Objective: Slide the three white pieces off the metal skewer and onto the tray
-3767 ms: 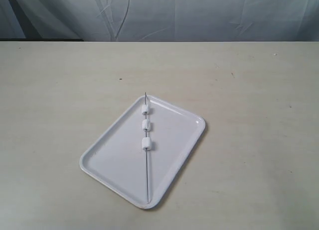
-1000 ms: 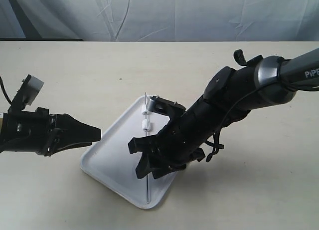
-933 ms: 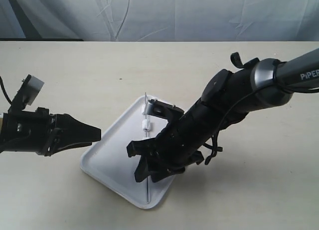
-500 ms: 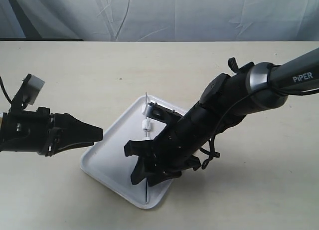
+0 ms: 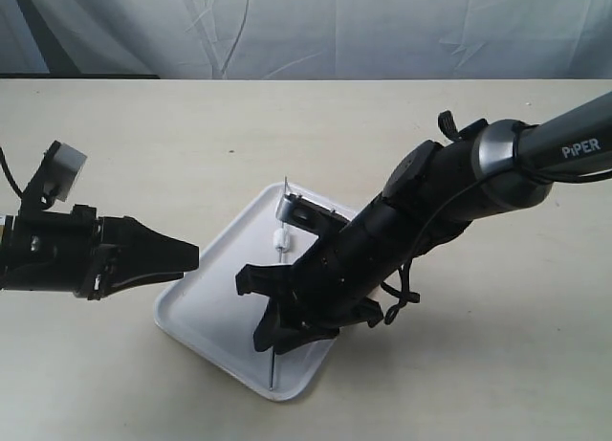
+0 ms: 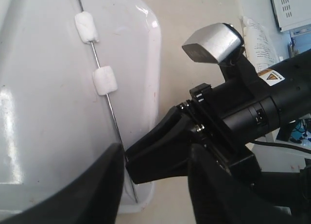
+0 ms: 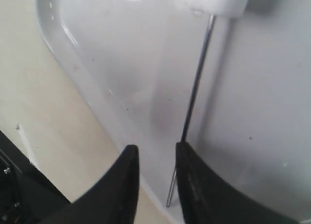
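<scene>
The white tray (image 5: 206, 297) lies between both arms, with the metal skewer (image 5: 274, 369) running along it. The left wrist view shows two white pieces (image 6: 86, 27) (image 6: 105, 80) threaded on the skewer (image 6: 112, 118). One of them also sits at the edge of the right wrist view; in the exterior view the arm hides it. My right gripper (image 5: 266, 341) (image 7: 153, 185) is open, low over the tray (image 7: 252, 112). The skewer's bare end (image 7: 194, 97) lies against the inside of one finger (image 7: 194, 185). My left gripper (image 5: 186, 259) (image 6: 155, 190) hovers open at the tray's left edge, holding nothing.
The beige table (image 5: 497, 364) stretches wide on all sides of the tray. A grey cloth backdrop (image 5: 335, 30) hangs behind the far edge. The right arm (image 5: 449, 192) reaches diagonally across the tray's right half.
My right gripper has come in from the right, over the skewer's bare end. The skewer has turned slightly. The left arm has come in to the tray's left edge.
</scene>
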You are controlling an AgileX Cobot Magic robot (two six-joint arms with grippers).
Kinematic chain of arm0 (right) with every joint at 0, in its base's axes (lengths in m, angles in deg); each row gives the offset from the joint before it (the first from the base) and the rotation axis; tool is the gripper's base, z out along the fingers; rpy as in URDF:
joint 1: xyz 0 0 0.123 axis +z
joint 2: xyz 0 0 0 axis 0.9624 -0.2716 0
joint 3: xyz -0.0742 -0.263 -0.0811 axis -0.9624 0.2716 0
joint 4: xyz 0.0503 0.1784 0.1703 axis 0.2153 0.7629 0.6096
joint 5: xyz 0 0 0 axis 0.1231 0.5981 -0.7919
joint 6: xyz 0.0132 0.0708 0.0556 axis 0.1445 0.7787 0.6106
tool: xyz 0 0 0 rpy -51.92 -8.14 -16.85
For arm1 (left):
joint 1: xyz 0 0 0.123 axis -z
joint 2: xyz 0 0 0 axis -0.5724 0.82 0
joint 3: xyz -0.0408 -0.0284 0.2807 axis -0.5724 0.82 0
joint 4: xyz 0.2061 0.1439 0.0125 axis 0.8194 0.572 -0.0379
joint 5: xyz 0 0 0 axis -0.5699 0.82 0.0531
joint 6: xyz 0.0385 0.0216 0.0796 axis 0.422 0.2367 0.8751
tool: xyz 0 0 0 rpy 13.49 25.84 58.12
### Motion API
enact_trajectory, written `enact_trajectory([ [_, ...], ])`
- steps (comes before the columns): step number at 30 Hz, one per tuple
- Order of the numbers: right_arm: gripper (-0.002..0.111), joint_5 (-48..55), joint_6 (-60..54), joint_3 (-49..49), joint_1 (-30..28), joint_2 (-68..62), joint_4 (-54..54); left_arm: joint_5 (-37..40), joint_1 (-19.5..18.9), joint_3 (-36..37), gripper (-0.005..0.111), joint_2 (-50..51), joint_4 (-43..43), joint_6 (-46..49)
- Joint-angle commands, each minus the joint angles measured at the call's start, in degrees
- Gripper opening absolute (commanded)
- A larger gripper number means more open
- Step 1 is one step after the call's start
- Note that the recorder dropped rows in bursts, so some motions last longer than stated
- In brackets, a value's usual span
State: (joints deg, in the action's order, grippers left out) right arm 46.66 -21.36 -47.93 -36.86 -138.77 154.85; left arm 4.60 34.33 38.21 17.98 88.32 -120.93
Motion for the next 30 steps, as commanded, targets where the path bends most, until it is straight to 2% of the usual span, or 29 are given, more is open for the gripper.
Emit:
enact_trajectory([
  [1, 0.044, -2.9, 1.6, 1.1, 0.2, -0.1, -0.1, -0.3, 0.3, -0.2, 0.042, 0.1, -0.7, 0.2],
  [5, 0.029, -4.7, 2.1, 2.1, 0.7, -0.1, 0.6, -0.3, 0.3, -0.2, 0.042, 0.1, -1.4, 0.2],
  [22, 0.028, -6.0, 2.2, 2.1, 2.0, -2.7, 3.9, -1.3, 0.3, -0.2, 0.042, 0.1, -1.5, 0.2],
  [25, 0.017, -6.0, 2.2, 2.1, 2.0, -2.7, 3.8, -1.2, 0.3, -0.2, 0.042, 0.1, -1.5, 0.2],
  [28, -0.001, -6.3, 2.2, 2.1, 2.0, -2.7, 3.8, -1.2, 0.3, -0.2, 0.042, 0.1, -1.4, 0.2],
  [30, -0.001, -7.0, 2.2, 2.1, 2.0, -2.6, 3.7, -1.2, 0.3, -0.2, 0.042, 0.1, -1.4, 0.2],
])
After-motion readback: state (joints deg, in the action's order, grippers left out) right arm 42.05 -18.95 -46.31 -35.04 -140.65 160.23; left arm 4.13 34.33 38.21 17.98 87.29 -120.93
